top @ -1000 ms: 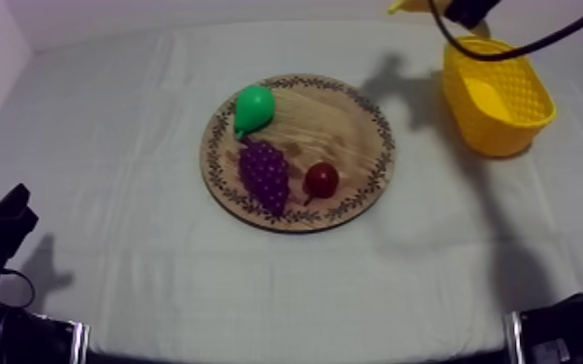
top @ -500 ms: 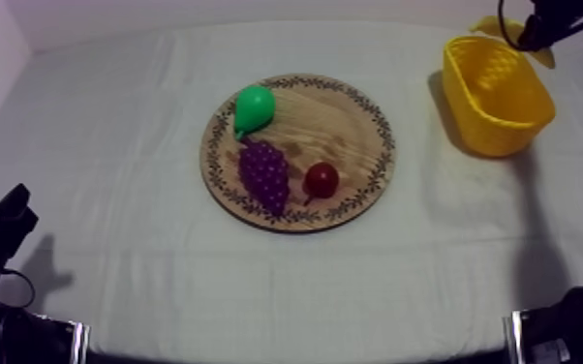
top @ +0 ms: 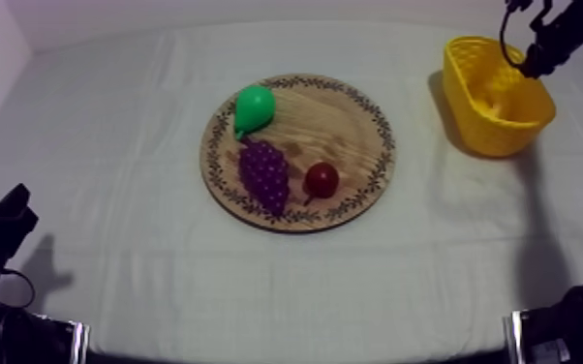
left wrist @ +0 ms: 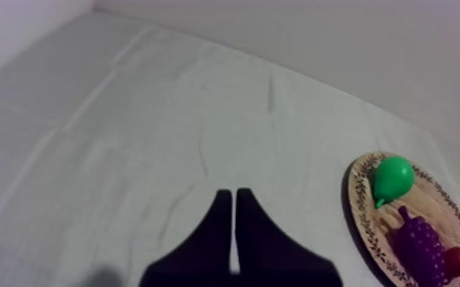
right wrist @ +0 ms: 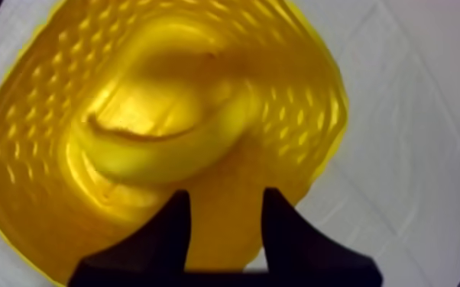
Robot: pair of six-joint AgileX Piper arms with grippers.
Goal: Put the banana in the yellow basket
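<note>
Right wrist view showed the banana point(right wrist: 164, 145) lying inside the yellow basket point(right wrist: 309, 99), curled along its bottom. The right gripper point(right wrist: 221, 200) hung just above it, with its two fingers apart and nothing between them. In the top view the wooden board point(top: 339, 121) sat in the middle of the table. On it were the pear point(top: 254, 106), the grapes point(top: 264, 172) and the small red fruit point(top: 322, 179). The left gripper point(left wrist: 234, 195) had its fingers pressed together, holding nothing, over the cloth point(left wrist: 126, 114), well apart from the board
</note>
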